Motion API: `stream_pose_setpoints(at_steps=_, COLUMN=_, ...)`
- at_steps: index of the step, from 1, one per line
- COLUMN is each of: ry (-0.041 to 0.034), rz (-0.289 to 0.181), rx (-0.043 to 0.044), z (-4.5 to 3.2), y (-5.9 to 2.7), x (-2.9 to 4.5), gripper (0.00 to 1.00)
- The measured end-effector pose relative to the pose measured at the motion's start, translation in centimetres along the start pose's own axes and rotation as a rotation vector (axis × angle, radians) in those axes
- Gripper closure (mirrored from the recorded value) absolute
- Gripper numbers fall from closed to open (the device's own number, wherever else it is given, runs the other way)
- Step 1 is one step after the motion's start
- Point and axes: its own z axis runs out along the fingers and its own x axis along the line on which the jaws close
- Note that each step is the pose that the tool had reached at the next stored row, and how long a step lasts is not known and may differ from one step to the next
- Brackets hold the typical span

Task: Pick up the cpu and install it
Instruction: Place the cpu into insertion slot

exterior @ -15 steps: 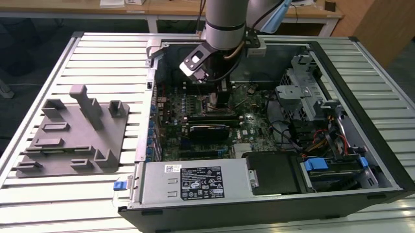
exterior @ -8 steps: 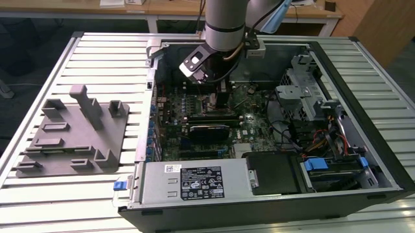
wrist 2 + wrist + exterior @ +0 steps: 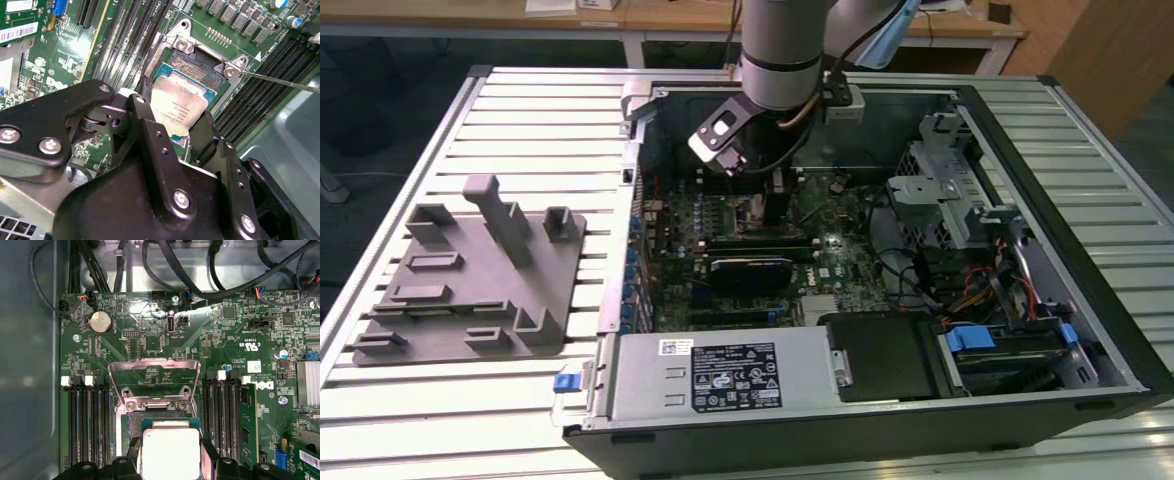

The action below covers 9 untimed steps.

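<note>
Cpu [image 3: 182,100] sits clamped between the two fingers of my gripper [image 3: 172,114], which press on opposite edges, metal lid facing up. It hangs just over the socket [image 3: 192,67], covering the near part of it, while the far strip of contacts is bare in both wrist views. I judge it is not seated yet.

The main risk, as I read it, is a skewed drop. The cpu looks offset from the socket frame, and in the second wrist view it seems slightly tilted. If it goes down like that, a corner could land on the contacts and bend them. Letting go too high would do the same. The load plate [image 3: 154,377] lies flipped open beyond the socket and the thin lever [image 3: 280,80] sticks out beside it. A sideways correction could knock either one. The memory slots [image 3: 90,425] flank the socket closely, so the fingers have little room.

The open case [image 3: 1107,330] holds the green board [image 3: 235,340], loose cables [image 3: 165,265] along one wall, and my gripper. The grey tray [image 3: 467,290] lies on the table [image 3: 400,130], at the exterior view's left, well apart from the case.
</note>
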Motion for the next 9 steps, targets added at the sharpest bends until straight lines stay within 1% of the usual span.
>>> stream_pose_setpoints(at_steps=9, ry=0.0066, rz=0.002, rx=0.0002, z=0.32, y=-0.17, x=0.28, gripper=0.45)
